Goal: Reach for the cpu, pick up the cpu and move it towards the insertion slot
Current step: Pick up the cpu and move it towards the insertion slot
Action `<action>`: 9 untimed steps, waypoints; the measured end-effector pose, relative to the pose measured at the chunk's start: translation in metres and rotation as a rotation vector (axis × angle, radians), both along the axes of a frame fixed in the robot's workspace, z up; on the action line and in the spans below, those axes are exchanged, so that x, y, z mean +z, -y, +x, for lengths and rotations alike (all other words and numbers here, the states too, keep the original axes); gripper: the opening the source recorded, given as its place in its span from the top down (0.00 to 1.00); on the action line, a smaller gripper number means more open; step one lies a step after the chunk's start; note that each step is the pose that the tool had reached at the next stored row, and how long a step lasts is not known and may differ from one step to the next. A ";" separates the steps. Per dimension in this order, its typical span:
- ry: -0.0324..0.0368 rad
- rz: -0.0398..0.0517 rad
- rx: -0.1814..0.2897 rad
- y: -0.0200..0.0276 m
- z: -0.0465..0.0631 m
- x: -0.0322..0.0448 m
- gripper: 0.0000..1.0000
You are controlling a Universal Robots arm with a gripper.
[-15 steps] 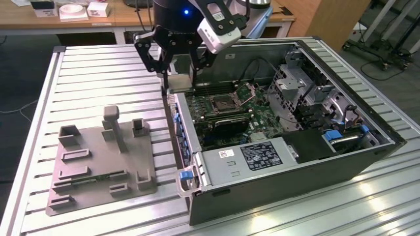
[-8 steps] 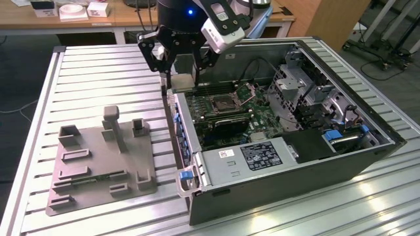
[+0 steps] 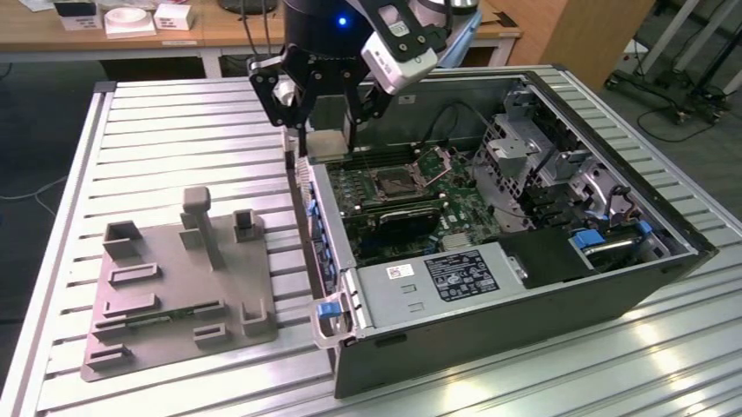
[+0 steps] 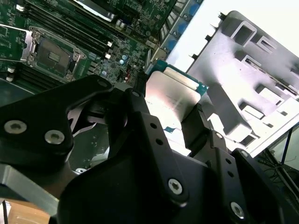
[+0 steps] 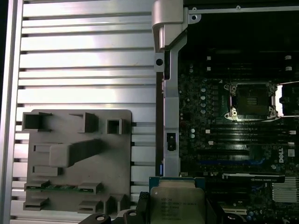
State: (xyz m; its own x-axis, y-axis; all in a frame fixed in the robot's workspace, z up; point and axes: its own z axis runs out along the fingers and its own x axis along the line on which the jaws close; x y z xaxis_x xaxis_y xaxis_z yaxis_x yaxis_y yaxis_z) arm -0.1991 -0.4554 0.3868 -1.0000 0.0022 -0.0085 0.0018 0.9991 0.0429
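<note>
The cpu (image 3: 328, 145), a small flat square chip with a silvery top, hangs in my gripper (image 3: 328, 130), which is shut on its edges above the near-left wall of the open computer case. In the second wrist view black fingers (image 4: 140, 109) clamp the cpu (image 4: 173, 93) from both sides. The first wrist view has the cpu (image 5: 177, 205) over the case's edge. The insertion slot (image 3: 400, 181) is a dark square socket in a shiny frame with its flap raised, on the green board, to the exterior view's right of the chip. It also appears in both wrist views (image 4: 51, 52) (image 5: 250, 100).
A grey plastic tray (image 3: 186, 278) with upright posts lies on the slatted metal table (image 3: 174, 130), left of the case, and holds a green memory stick (image 5: 60, 186). Drive cages, cables and a power supply (image 3: 458, 274) fill the case's right and front.
</note>
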 end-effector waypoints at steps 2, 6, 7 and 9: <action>0.0000 0.0000 0.000 0.0000 0.001 0.0000 0.46; -0.0001 0.0000 0.000 0.0000 0.003 0.0000 0.46; 0.0000 0.0000 0.000 0.0000 0.003 0.0000 0.46; 0.0000 0.0000 0.000 0.0000 0.004 0.0000 0.46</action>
